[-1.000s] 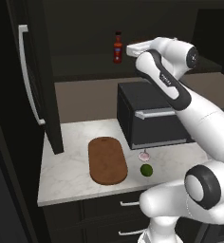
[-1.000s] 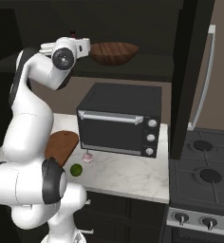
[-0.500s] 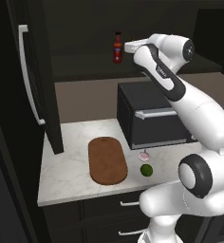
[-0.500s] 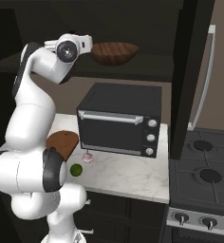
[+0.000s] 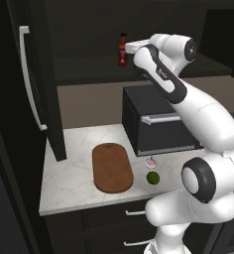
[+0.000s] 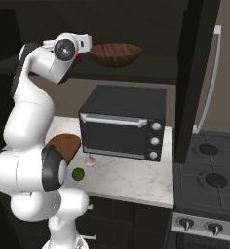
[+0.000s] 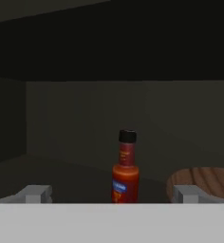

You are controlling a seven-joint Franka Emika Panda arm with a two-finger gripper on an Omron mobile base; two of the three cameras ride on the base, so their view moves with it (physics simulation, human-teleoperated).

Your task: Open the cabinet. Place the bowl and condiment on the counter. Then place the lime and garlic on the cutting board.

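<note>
The cabinet's left door (image 5: 37, 84) stands open, and the right door (image 6: 192, 73) too. On its shelf the red condiment bottle (image 5: 122, 51) stands upright, with the wooden bowl (image 6: 115, 53) to its right. My gripper (image 5: 130, 48) is at shelf height, just right of the bottle. In the hand view the bottle (image 7: 125, 169) is straight ahead, centred between my wide-apart fingertips (image 7: 35, 193), and the gripper (image 7: 110, 194) is open and empty. The bowl's rim (image 7: 206, 182) shows at the right. Down on the counter (image 5: 69, 178) lie the cutting board (image 5: 112, 167), garlic (image 5: 150, 162) and lime (image 5: 152, 177).
A black toaster oven (image 5: 158, 119) sits on the counter under the shelf, right of the board. A gas stove (image 6: 209, 180) adjoins the counter on the right. Drawers with short handles (image 5: 134, 213) run below the counter.
My hand has moved a little left along the shelf, closer to the condiment bottle. The bottle, bowl, lime and garlic have not moved.
</note>
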